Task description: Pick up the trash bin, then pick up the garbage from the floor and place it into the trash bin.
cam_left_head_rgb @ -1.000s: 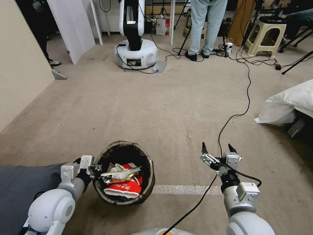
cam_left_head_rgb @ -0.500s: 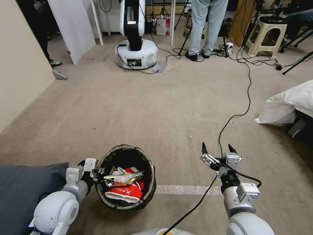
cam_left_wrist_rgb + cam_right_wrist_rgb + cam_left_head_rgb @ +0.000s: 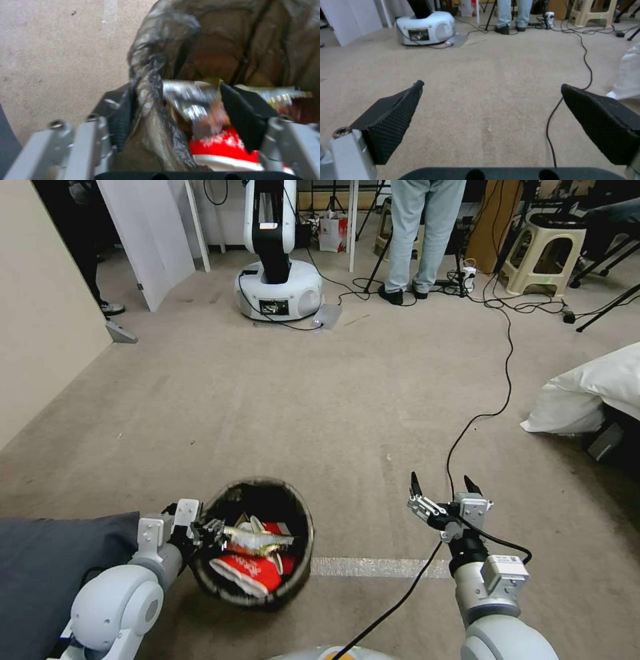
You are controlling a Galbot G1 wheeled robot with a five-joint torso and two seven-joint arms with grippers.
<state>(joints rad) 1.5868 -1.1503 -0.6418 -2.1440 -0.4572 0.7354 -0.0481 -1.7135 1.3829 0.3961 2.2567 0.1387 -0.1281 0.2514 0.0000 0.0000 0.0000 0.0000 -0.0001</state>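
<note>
— Trash bin (image 3: 257,543) first: where is it, from where you stand?

— At the left gripper (image 3: 200,531). Its fingers are opening over the near rim, one pad outside the wall and one inside, with the crinkled dark liner (image 3: 156,110) bunched between them.

— Anything in it?

— Plenty. Just past the inner finger lie a red-and-white paper cup (image 3: 248,570) and a shiny foil wrapper (image 3: 257,542), with more scraps underneath that I can't make out.

— And the right gripper (image 3: 441,488)?

— Held out low over the floor (image 3: 333,407), fingers spread wide, nothing between the pads (image 3: 391,120). Ahead of them is bare carpet, plus a black cable (image 3: 583,62) running off past the outer finger.

— So how far along?

— The bin pick-up looks done, and the litter I can see is already inside. I spot no garbage on the carpet anywhere near either set of fingers, so I'd judge the job nearly or wholly finished, unless something lies beyond what I can see.
</note>
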